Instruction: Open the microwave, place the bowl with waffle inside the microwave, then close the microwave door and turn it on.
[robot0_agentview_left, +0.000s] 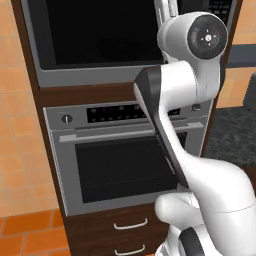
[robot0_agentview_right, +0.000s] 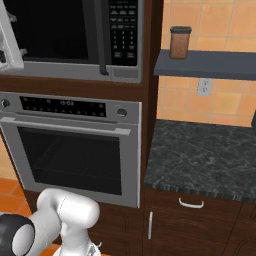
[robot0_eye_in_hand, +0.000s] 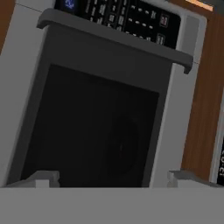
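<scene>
The microwave (robot0_agentview_right: 75, 35) is sitting above the oven (robot0_agentview_right: 75, 145); its door (robot0_eye_in_hand: 96, 122) is facing the tool (robot0_eye_in_hand: 114, 179), whose fingertips (robot0_eye_in_hand: 43, 178) are standing spread at 6 o'clock.

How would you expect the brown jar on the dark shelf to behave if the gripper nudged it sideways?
The brown jar stands upright, taller than it is wide, so a push near its top would probably tip it. It looks rigid rather than soft. It sits close to the left end of the dark shelf, so a leftward slide could bring it up against the side of the tall cabinet. Its weight cannot be judged.
</scene>
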